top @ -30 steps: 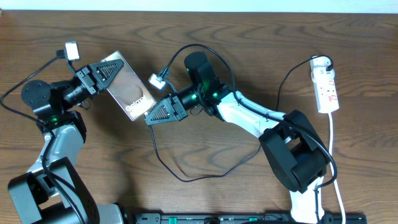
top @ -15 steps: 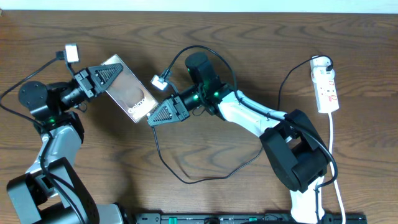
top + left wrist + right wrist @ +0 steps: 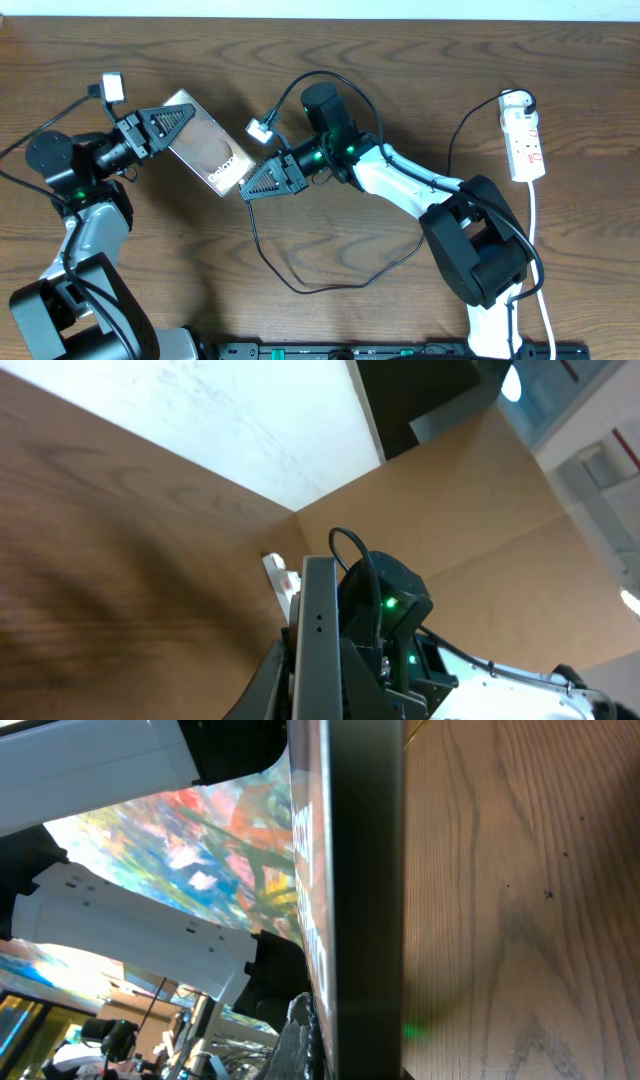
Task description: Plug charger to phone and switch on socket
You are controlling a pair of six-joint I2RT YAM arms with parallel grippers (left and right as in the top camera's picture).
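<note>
The phone is a light tan slab with white lettering, held off the table at a slant. My left gripper is shut on its upper end; in the left wrist view the phone's grey edge stands between the jaws. My right gripper is shut at the phone's lower end, on the tip of the black charger cable. The plug tip itself is hidden. In the right wrist view the phone's dark edge fills the middle, with one finger beside it. The white socket lies far right.
The charger cable loops across the table below the right arm and runs up to the socket. The socket's white cord trails down the right edge. White camera plugs and thin black leads stick up from both wrists. The table is brown wood.
The right gripper has barely moved at the phone's lower end. The left arm and phone have moved a little. Both grips are unchanged.
</note>
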